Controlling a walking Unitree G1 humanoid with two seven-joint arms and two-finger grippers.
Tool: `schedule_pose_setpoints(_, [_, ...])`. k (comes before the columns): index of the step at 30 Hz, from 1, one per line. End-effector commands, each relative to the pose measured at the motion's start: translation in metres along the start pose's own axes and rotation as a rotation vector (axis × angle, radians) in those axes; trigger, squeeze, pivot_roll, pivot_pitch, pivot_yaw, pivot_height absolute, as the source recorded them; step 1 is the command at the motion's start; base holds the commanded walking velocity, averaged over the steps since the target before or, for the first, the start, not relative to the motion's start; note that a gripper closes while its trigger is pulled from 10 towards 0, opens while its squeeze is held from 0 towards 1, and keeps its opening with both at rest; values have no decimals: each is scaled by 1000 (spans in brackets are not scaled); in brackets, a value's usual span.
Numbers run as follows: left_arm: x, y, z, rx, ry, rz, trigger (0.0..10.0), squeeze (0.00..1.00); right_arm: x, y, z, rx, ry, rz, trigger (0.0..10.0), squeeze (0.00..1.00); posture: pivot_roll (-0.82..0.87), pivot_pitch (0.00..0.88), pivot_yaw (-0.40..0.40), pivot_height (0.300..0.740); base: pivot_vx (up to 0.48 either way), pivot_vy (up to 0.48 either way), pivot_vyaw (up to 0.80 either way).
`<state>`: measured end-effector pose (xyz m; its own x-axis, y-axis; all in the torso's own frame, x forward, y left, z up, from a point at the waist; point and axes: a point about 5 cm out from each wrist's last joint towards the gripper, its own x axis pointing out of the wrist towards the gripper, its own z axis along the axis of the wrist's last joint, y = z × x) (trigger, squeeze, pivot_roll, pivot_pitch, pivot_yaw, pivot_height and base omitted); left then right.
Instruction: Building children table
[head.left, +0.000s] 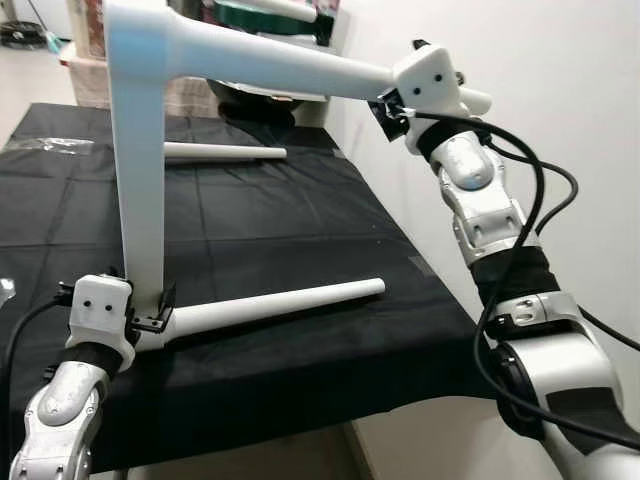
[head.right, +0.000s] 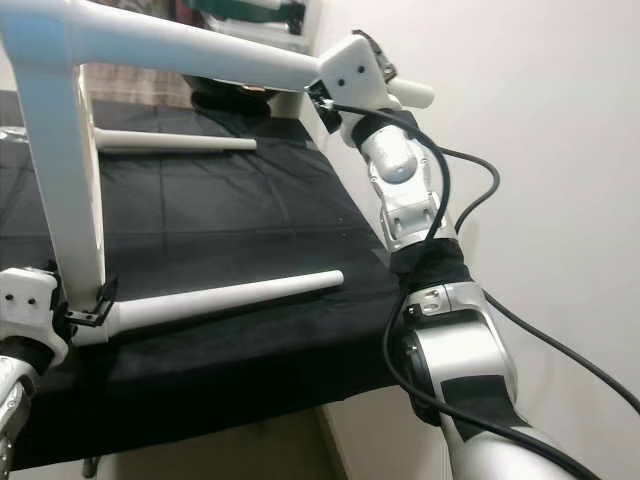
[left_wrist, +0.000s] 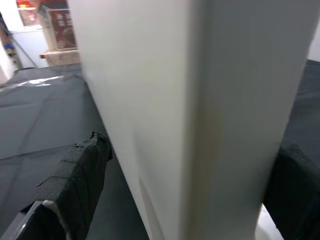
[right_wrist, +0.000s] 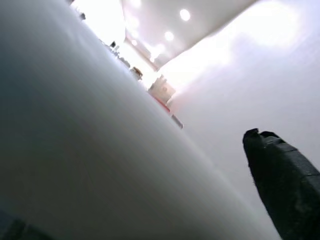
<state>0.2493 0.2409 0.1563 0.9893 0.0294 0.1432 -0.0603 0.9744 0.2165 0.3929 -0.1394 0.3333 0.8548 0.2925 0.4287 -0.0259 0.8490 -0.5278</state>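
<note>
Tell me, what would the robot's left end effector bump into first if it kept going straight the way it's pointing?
Probably the white table frame: the left end effector already has its fingers on either side of that upright panel, which sits directly ahead.

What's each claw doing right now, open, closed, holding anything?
Left claw: closed on the lower end of the white table frame, near the black cloth.
Right claw: closed on the frame's raised upper end.

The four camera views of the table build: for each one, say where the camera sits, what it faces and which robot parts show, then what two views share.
Left eye: head, facing down at the black table; both arms, white frame.
Right eye: beside it, same scene; right gripper on the frame.
Left wrist: along the left gripper, frame between black fingers.
Right wrist: against the frame, one finger, ceiling.
Shared: eyes show two loose legs.
</note>
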Motion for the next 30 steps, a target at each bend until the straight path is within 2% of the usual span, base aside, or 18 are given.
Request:
schedule_pose_setpoints(1, [0,5,3,-3,-3,19,10000,0,-12,-8,-18,-83,57,-31,10000,1000,71,0,-177,740,0,0,0])
schedule_pose_setpoints(4, [1,7,4,-1,2,17,10000,0,-20,-16,-19,-234,29,-53,10000,1000,56,0,-163,740,0,0,0])
schedule_pose_setpoints(5, [1,7,4,-1,2,17,10000,0,-20,-16,-19,-234,29,-53,10000,1000,56,0,-163,740,0,0,0])
schedule_pose_setpoints(6, [1,7,4,0,3,17,10000,0,-22,-17,-19,-272,20,-54,10000,1000,56,0,-162,740,0,0,0])
schedule_pose_setpoints(8, [1,10,6,8,0,16,10000,0,-26,-24,-27,-437,41,-49,10000,1000,55,0,-163,740,0,0,0])
schedule_pose_setpoints(9, [1,10,6,8,0,16,10000,0,-26,-24,-27,-437,41,-49,10000,1000,55,0,-163,740,0,0,0])
schedule_pose_setpoints(10, [2,12,7,13,-2,18,10000,0,-28,-27,-31,-486,54,-40,10000,812,55,0,-163,740,0,0,0])
schedule_pose_setpoints(11, [2,12,7,13,-2,18,10000,0,-28,-27,-31,-486,54,-40,10000,812,55,0,-163,740,0,0,0])
schedule_pose_setpoints(12, [2,14,8,16,-3,20,10000,0,-29,-29,-33,-522,60,-36,10000,0,55,0,-163,740,0,0,0])
schedule_pose_setpoints(14, [1,18,8,27,-2,27,10000,0,-33,-34,-33,-580,48,-36,10000,0,51,0,-163,740,0,0,0])
schedule_pose_setpoints(17, [1,19,8,31,0,28,10000,0,-35,-36,-33,-605,43,-41,10000,0,49,0,-162,740,0,0,0])
schedule_pose_setpoints(29, [0,29,5,51,18,48,10000,0,-34,-35,-26,-634,-19,-47,10000,0,48,0,-161,740,0,0,0])
schedule_pose_setpoints(30, [-1,28,4,49,19,46,10000,0,-34,-33,-26,-624,-25,-42,6588,0,48,0,-161,740,0,0,0])
